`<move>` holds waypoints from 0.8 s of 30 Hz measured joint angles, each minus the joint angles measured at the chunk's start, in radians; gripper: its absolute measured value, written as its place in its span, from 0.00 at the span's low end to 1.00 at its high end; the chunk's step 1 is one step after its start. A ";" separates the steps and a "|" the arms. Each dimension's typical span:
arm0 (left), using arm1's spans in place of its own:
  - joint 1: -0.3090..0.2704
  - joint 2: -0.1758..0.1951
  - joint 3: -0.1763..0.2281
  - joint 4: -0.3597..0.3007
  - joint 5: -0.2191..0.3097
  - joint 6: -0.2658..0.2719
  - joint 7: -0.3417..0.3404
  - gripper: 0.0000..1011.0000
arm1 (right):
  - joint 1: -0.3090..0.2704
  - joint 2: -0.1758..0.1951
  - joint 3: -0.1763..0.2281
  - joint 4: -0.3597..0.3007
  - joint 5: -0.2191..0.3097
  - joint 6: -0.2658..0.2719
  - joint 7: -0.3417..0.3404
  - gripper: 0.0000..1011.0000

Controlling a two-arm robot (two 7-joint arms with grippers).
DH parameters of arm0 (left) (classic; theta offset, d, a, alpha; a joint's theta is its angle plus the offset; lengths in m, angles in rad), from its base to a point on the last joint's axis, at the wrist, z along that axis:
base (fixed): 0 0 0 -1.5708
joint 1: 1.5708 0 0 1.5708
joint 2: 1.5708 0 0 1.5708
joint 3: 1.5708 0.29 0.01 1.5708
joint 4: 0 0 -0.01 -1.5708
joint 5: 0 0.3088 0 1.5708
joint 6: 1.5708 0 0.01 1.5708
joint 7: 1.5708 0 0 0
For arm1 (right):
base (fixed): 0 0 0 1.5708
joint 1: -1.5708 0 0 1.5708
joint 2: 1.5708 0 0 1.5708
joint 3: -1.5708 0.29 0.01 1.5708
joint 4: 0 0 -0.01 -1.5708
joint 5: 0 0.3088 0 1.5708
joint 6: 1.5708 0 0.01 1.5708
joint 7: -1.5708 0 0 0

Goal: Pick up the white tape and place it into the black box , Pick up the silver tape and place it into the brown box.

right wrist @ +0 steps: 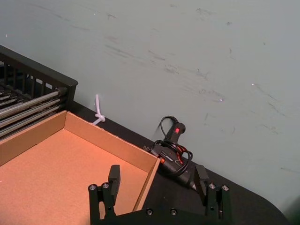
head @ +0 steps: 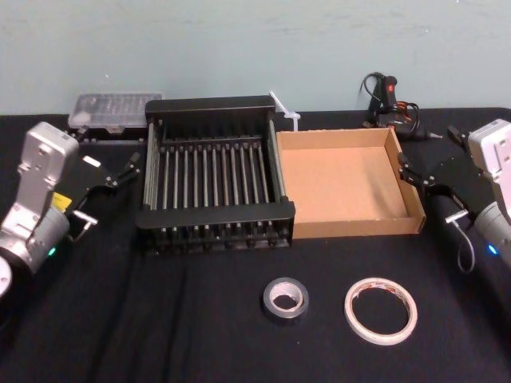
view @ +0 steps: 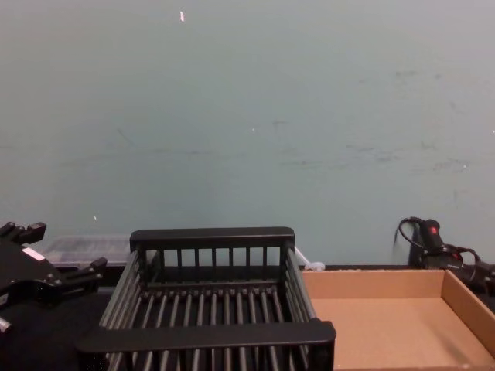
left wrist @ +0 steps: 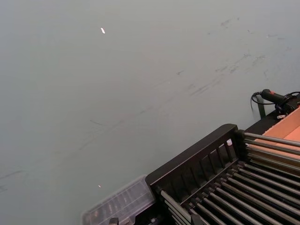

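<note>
Nearest on the black desk [head: 160, 319], the silver tape [head: 285, 299] and the white tape [head: 381, 309] lie flat, close together but apart, untouched; the red print on the white roll's core is too small to read. Behind them the black box [head: 215, 108] and the brown box [head: 415, 199] stand touching side by side, both empty, so both placements are left to do, as I judge it. Left hand [head: 116, 177] hangs beside the black box, right hand [head: 413, 175] at the brown box's outer wall, each spread wide and holding nothing.
</note>
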 joint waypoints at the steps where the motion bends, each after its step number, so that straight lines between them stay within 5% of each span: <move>1: 0.000 0.000 0.000 0.000 0.000 0.000 0.000 0.99 | 0.000 0.000 0.000 0.000 0.000 0.000 0.000 0.99; 24: 0.000 0.000 0.000 0.000 0.000 0.000 0.000 0.99 | 0.000 0.000 0.000 0.000 0.000 0.000 0.000 0.99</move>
